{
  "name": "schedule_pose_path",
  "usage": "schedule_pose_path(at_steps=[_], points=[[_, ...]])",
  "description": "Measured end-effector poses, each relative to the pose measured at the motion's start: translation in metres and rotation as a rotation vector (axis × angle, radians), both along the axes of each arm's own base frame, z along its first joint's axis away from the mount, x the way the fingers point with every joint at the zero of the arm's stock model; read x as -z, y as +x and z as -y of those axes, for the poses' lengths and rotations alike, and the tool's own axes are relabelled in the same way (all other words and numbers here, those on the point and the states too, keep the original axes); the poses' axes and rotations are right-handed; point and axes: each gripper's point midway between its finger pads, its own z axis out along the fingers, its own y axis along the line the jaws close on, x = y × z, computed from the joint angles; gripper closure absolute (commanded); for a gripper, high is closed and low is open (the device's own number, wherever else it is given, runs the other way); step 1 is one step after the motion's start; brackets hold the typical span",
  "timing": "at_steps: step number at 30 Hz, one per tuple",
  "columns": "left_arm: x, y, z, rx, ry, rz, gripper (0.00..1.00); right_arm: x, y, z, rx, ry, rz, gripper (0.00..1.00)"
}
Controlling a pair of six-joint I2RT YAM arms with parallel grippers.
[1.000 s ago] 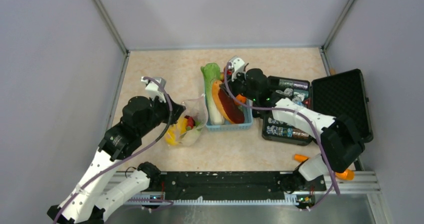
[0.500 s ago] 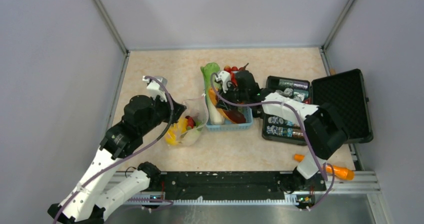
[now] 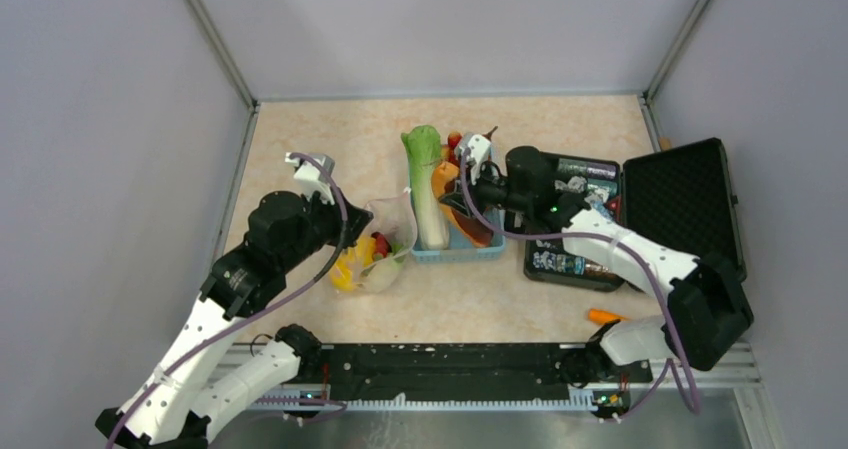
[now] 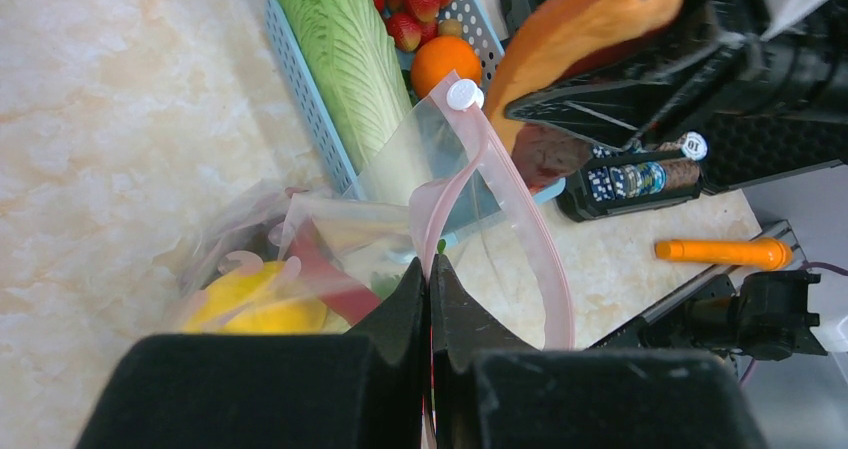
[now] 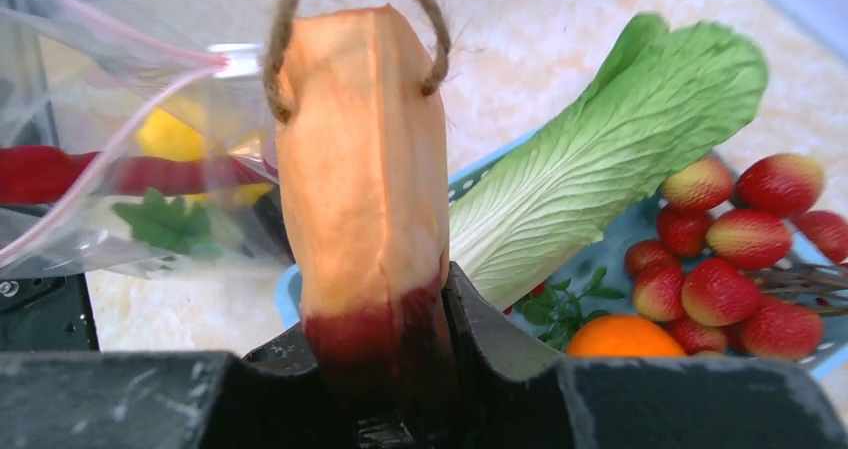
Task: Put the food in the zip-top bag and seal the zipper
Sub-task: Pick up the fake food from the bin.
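While seen only in part from above, clamped shut on the mouth edge of the zip-top bag [image 3: 380,257] with the left gripper [image 4: 430,279], fingers pressed together on the plastic; bag just left of the blue basket [image 3: 460,255], on the table [image 3: 330,149], pulled up on the pinched side; from the fingertips, the pinkish zipper [image 4: 525,229] curving up and far to a white slider [image 4: 462,94], mouth unsealed; low inside the bag: a yellow fruit [image 4: 250,304], a red chili [image 4: 325,274], a scrap of green leaf [image 5: 165,224].

Gripped around its middle by the right gripper [image 5: 385,369], jaws closed against both sides: the long orange piece [image 5: 365,159], upright in the wrist view, raised over the basket, brown twine [image 5: 280,59] looped round its top; bag mouth just to its left there.

Lying in the basket: green cabbage [image 3: 425,179] along the left wall, an orange [image 5: 625,337], a cluster of small red fruits [image 5: 720,259] at the far end.

Right of the basket, an open black case [image 3: 680,194], packets and cans [image 3: 575,264] in its left half; near the right arm's base, on the table, a small orange carrot-like piece [image 3: 603,317].
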Motion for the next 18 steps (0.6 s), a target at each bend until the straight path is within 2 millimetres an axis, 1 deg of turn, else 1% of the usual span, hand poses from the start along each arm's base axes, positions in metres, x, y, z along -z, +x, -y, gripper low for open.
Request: schedule_pose_path(at_steps=[5, 8, 13, 18], points=[[0.0, 0.0, 0.0, 0.001, -0.001, 0.001, 1.0, -0.03, -0.018, 0.014, 0.003, 0.116, 0.128, 1.0], [0.0, 0.0, 0.001, 0.004, -0.002, 0.001, 1.0, -0.05, -0.033, 0.022, -0.01, 0.214, 0.217, 1.0], [0.001, 0.001, 0.003, 0.011, -0.002, -0.004, 1.0, -0.098, -0.075, 0.023, -0.16, 0.445, 0.383, 1.0], [0.002, 0.001, 0.004, 0.015, -0.001, -0.009, 1.0, -0.142, -0.111, 0.021, -0.318, 0.586, 0.522, 1.0]])
